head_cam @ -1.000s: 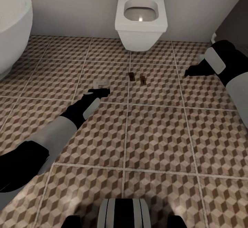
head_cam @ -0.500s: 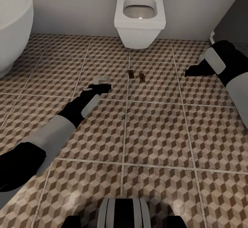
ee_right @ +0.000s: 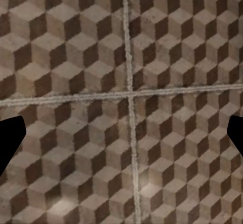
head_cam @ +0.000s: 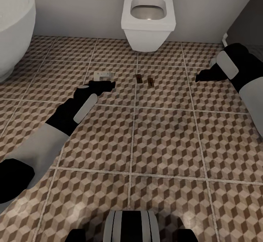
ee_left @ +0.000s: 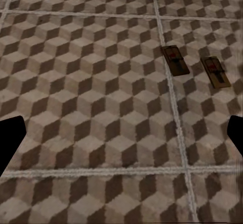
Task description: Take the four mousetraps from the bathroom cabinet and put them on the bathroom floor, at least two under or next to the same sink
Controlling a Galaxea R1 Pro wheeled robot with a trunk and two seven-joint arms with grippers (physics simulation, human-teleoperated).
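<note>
The bathroom floor [head_cam: 164,139] is laid with cube-patterned tiles; a white toilet [head_cam: 148,19] is mounted on the back wall. Two mousetraps [head_cam: 139,78] [head_cam: 151,82] are seen flat on the tiles, side by side, just apart. The left gripper [head_cam: 106,85], jaws spread and empty, is positioned near them. The right gripper [head_cam: 201,76] is likewise open, holding nothing

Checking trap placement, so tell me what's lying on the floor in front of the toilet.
Two mousetraps lie flat, side by side, on the bathroom floor in front of the toilet. The pale piece by the left gripper is part of the gripper, not something on the floor.
</note>
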